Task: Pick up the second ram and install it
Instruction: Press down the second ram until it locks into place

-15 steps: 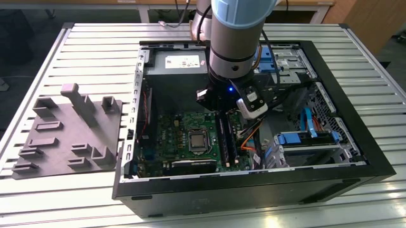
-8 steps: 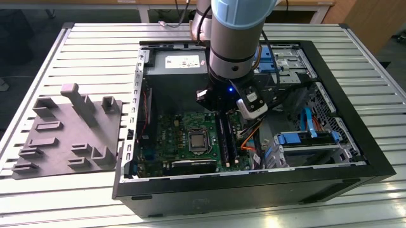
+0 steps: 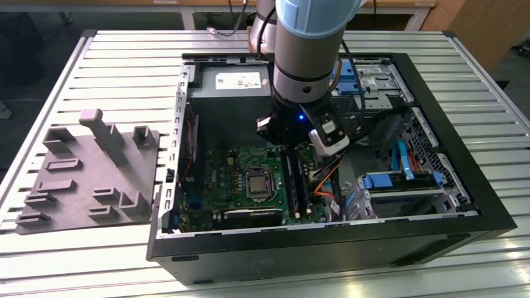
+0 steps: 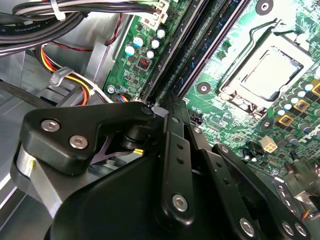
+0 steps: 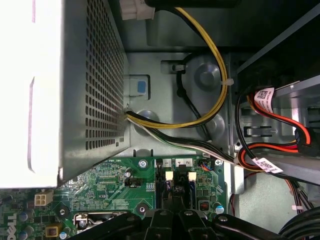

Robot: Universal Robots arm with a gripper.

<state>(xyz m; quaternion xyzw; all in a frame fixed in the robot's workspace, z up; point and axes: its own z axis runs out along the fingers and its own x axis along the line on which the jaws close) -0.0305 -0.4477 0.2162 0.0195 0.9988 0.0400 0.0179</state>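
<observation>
**Claw low over the memory slots inside the open case**

In the exterior view the arm (image 3: pixel 306 49) reaches down into the open computer case (image 3: pixel 331 248), which lies on a slatted metal table (image 3: pixel 83 261). The gripper (image 3: pixel 282 144) hangs just above the far end of the long black memory slots (image 3: pixel 296 183), on the right part of the green motherboard (image 3: pixel 228 174). It is between the grey power-supply box (image 3: pixel 228 77) on the far side and the processor socket (image 3: pixel 258 184) on the near side.

In the second wrist view the gripper (image 4: pixel 167 102) comes to a narrow point right at the end of the slot row. The second ram (image 4: pixel 197 60), a thin dark blue-green board with small chips, stands on edge among the black slots and runs away from that point, beside the silver processor socket (image 4: pixel 265 75). Whether the claw is pinching the board, pressing on it or merely next to it cannot be told, nor whether the board is fully seated.

In the first wrist view the gripper (image 5: pixel 172 215) sits over the slot ends, where two white latches (image 5: pixel 169 176) show. The perforated wall of the power-supply box (image 5: pixel 90 85) rises on one side, and yellow and black cables (image 5: pixel 215 65) loop out of it.

Left of the case, a grey moulded tray (image 3: pixel 91 180) lies on the table, well apart from the arm.
</observation>
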